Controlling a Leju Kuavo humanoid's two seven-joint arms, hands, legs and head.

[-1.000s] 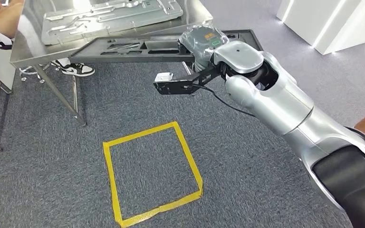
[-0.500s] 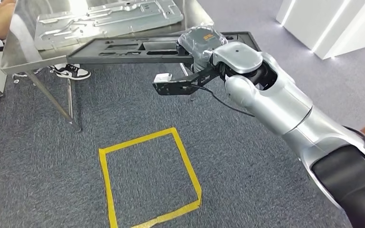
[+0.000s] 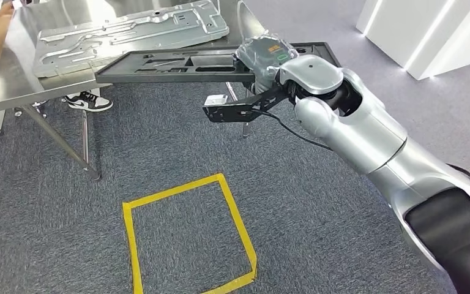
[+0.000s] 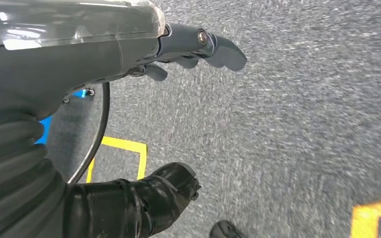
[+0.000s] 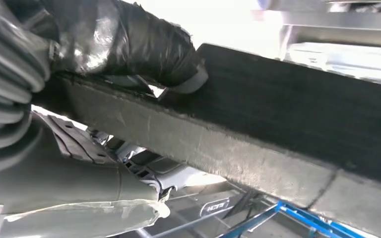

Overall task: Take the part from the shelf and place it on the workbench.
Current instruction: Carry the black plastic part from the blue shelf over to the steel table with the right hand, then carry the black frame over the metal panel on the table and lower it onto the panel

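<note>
Grey carpet (image 3: 67, 159) w/ yellow tape square (image 3: 186, 236); right hand (image 3: 263, 55) clamped flat black moulded tray (image 3: 177, 64) beside steel workbench (image 3: 12, 67); left hand (image 4: 198, 47) loose, empty.

The bench (image 3: 18, 67) is bare, shiny metal, and the stamped panel (image 3: 128, 30) on it is dull silver sheet. The black tray (image 3: 177, 64) looks like matt, rough-edged plastic. The right hand (image 3: 266, 55) wears glossy clear film. The floor (image 3: 318, 202) is coarse grey carpet.

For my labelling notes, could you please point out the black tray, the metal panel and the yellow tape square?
black tray (image 3: 159, 68), head view, left half.
metal panel (image 3: 128, 30), head view, middle.
yellow tape square (image 3: 235, 214), head view, right strip.
</note>
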